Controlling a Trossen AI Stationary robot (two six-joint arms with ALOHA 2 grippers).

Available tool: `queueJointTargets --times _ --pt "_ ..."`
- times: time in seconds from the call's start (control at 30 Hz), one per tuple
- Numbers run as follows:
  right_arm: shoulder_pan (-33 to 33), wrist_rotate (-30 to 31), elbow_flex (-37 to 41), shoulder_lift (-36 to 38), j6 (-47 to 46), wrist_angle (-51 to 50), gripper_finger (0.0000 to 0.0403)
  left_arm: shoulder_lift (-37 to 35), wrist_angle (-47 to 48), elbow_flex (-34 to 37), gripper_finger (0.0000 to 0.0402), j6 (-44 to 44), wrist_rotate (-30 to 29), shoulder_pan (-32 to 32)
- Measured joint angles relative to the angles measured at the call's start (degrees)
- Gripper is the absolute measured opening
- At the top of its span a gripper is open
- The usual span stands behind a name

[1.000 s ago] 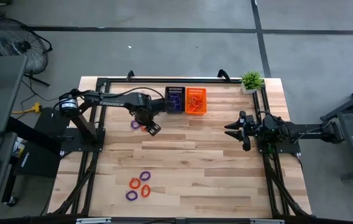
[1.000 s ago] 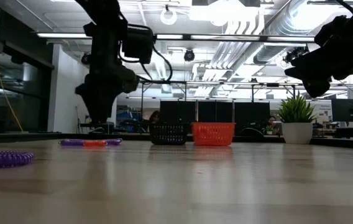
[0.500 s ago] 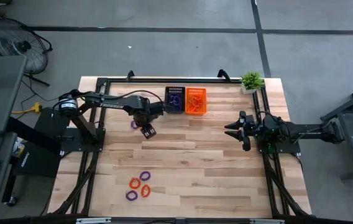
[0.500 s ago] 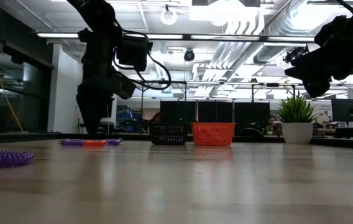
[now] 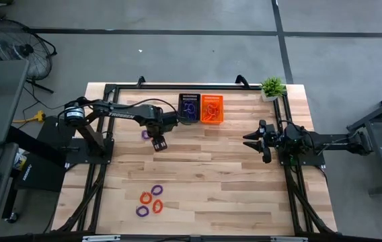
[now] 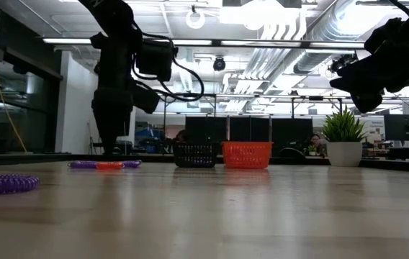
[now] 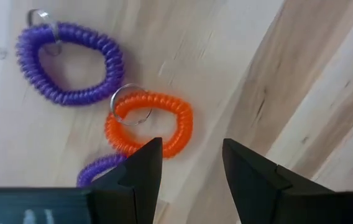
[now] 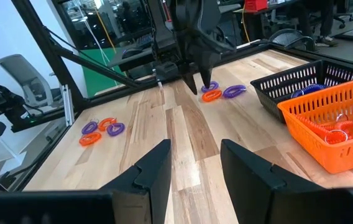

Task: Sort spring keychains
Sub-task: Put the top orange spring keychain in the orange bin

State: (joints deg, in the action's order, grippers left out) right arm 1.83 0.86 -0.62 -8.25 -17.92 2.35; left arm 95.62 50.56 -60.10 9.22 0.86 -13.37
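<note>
Left wrist view showed my left gripper (image 7: 187,163) partly open just above an orange spring keychain (image 7: 150,124) lying on the table (image 7: 301,93), purple ones beside it; my right gripper (image 5: 253,141) waited open, well apart.

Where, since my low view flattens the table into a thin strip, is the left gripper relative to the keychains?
Observer: The left gripper is over the group near the black basket, fingers open, with an orange keychain just ahead of them.
Operator: Is anything crowding that one?
Observer: A purple keychain lies close beside it, and a second purple keychain is partly hidden behind a finger.
Operator: Where would the orange one go?
Observer: The orange basket, right beside the black one, holds orange keychains.
</note>
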Motion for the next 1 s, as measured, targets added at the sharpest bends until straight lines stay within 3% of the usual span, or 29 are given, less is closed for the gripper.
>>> queueJointTargets --times 0.67,1.0 --pt "0.0 0.0 0.0 0.0 0.0 0.0 0.0134 5.8 -1.8 0.0 0.0161 -3.6 0.0 0.3" --pt "0.0 0.0 0.0 0.0 0.0 0.0 0.0134 5.7 -4.3 2.6 0.0083 -2.9 -0.1 0.4"
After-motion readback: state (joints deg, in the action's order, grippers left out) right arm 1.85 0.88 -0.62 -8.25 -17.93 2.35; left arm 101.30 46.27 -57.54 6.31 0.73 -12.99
